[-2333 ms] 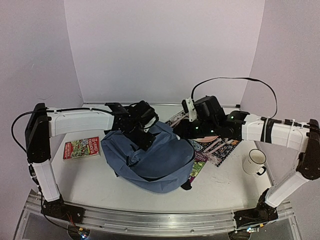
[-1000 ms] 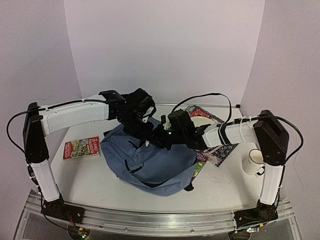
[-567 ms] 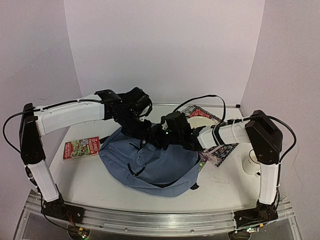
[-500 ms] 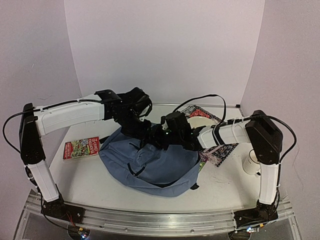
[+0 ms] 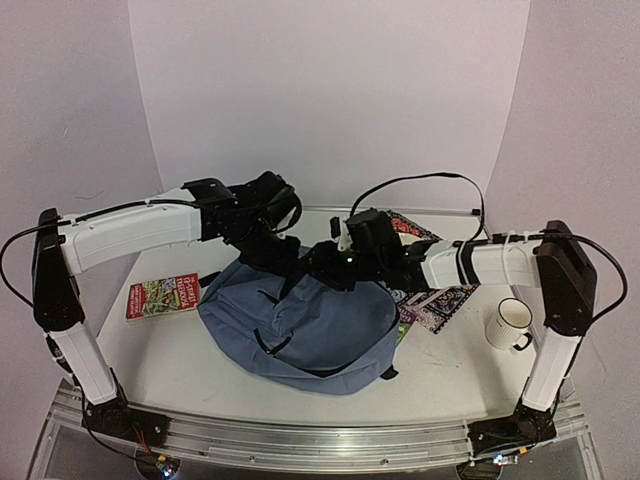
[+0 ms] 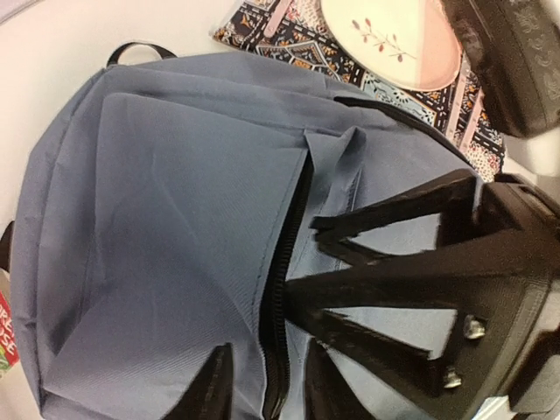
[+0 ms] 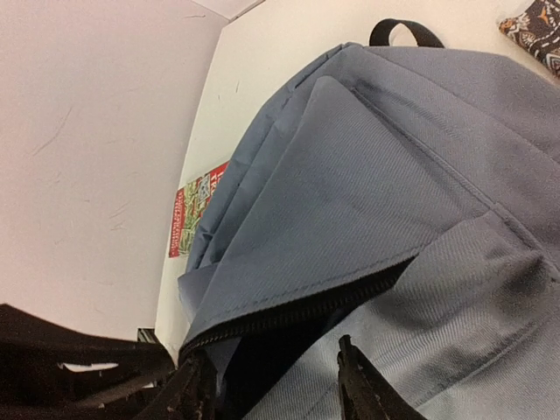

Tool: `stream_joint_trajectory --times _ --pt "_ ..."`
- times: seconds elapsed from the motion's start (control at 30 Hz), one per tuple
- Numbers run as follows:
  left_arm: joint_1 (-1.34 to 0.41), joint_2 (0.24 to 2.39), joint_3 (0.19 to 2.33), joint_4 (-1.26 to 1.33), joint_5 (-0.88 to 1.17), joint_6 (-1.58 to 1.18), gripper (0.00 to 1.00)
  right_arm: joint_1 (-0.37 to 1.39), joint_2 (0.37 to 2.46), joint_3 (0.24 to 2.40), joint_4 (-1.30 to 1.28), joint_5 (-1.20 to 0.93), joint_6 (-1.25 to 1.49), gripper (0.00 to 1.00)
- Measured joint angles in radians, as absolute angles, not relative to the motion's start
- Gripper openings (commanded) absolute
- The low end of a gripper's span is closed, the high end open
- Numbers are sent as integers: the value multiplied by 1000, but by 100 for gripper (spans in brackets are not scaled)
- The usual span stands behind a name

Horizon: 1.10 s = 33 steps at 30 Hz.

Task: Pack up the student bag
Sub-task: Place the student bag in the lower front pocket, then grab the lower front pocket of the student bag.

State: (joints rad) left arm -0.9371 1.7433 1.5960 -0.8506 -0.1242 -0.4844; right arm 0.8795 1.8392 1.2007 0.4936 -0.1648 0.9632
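White worktop (image 5: 170,350), metal rail (image 5: 300,440) along its near edge; pale lilac walls (image 5: 330,100) on 3 sides. Student bag (image 5: 300,325) lies flat mid-worktop, zip (image 6: 282,262) part open. Left hand (image 6: 267,385): narrow gap, straddling the zip, gripping nothing. Right hand (image 7: 276,385): wider, above the open zip mouth, holding nothing. Book (image 5: 162,297) at left: red-green cover, lettering unreadable. White mug (image 5: 511,322) at right.

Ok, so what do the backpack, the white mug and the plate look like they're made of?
Student bag: soft woven fabric, matte grey-blue; fine twill ribbing and creases show up close, with a black toothed zipper. Mug: glossy white, dark rim, perhaps ceramic or enamel; too small to tell. Plate: smooth cream glaze with a painted sprig, probably ceramic.
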Motion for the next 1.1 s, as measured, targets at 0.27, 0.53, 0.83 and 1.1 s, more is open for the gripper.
stream_joint_trajectory --times 0.27,0.53,0.83,1.1 --pt "-929 1618 1492 -817 -163 -530 67 885 1698 1190 306 -115 709 49" --pt "-877 1464 1226 -795 -167 -693 78 989 1701 1335 79 -29 430 49" --pt "-850 1360 1051 -729 -158 -854 79 1106 1883 1614 -82 11 239 48" --pt "-850 1350 976 -664 -158 -917 77 1119 2045 1749 -186 12 197 45"
